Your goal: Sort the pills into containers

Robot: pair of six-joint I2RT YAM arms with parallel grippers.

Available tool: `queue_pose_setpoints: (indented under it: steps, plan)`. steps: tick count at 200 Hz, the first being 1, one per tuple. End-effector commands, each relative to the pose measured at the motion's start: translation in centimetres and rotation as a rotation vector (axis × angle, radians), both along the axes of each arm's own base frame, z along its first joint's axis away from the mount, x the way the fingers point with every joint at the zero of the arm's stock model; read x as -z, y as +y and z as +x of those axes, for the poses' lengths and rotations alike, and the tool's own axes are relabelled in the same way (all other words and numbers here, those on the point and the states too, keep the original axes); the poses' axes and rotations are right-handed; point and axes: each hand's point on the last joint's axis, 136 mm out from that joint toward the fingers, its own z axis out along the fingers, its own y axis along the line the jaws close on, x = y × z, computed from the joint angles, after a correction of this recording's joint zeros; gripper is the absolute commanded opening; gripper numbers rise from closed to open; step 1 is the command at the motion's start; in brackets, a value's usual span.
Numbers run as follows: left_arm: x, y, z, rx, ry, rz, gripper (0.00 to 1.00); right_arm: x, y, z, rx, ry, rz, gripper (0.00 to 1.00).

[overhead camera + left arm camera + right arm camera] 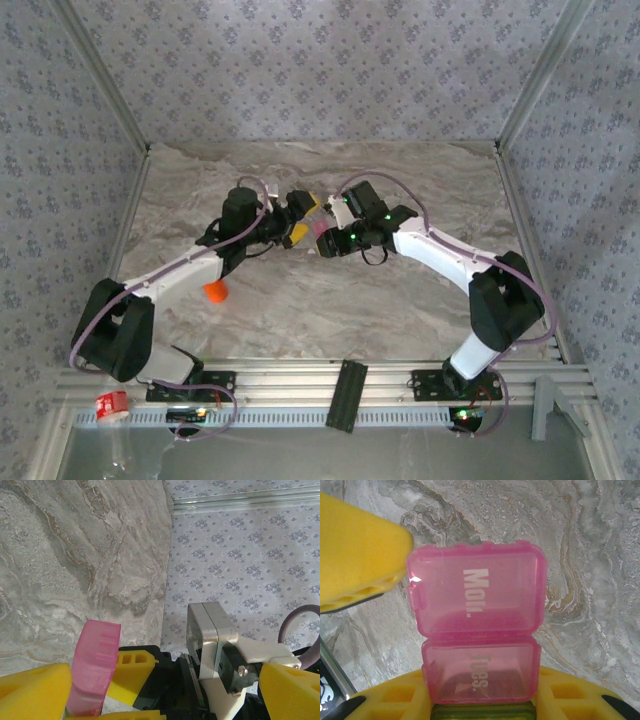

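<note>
We see both arms reach in from their bases toward the middle of the marble counter [400, 300], elbows out to the sides, so that the two wrists meet almost nose to nose.

The right gripper [332, 238] holds the containers [322, 240] up above the counter. In its wrist view, its yellow fingers [395, 700] sit on both sides of the lower part of the containers [480, 670], and the jaws are closed on it. A pink compartment [477, 595] marked "Mon." sits closed above a pink part where we read "Tues.", and an olive-green edge [480, 713] shows under that.

The left gripper [303, 218] has its jaws wide apart. One of its yellow fingers [355, 565] is at the upper corner of the "Mon." compartment, and from the left wrist the compartment [95, 670] appears edge-on, just beside this finger [30, 690].

An orange bottle [215, 291] lies on the counter close to the left forearm.
</note>
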Motion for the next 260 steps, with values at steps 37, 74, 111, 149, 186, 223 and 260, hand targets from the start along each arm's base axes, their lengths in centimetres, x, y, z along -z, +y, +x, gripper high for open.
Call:
queue_pose_setpoints:
  steps: [37,74,111,149,186,223,260]
  plan:
    - [-1.0,-0.7,-0.2,0.010,-0.032,-0.046,0.96,-0.6,0.7,0.7,0.021,-0.004,0.021,0.13]
    - [-1.1,-1.1,-0.1,0.015,-0.027,-0.056,0.97,-0.4,0.8,0.7,0.022,0.003,0.026,0.12]
    - [-1.2,-1.7,-0.2,0.025,-0.028,-0.067,0.97,-0.5,1.0,0.6,0.022,0.003,0.034,0.12]
    - [-1.5,-2.2,-0.4,0.034,-0.032,-0.070,0.97,-0.4,0.9,0.4,0.021,0.007,0.034,0.11]
    - [-2.6,-2.7,-0.5,0.044,-0.050,-0.082,0.97,-0.1,0.7,0.3,0.025,0.009,0.030,0.11]
    - [-4.4,-3.2,-0.8,0.054,-0.072,-0.104,0.97,0.2,0.7,0.3,0.027,0.014,0.023,0.10]
    - [-6.3,-3.5,-1.1,0.068,-0.105,-0.122,0.97,0.3,0.7,0.4,0.027,0.012,0.021,0.10]
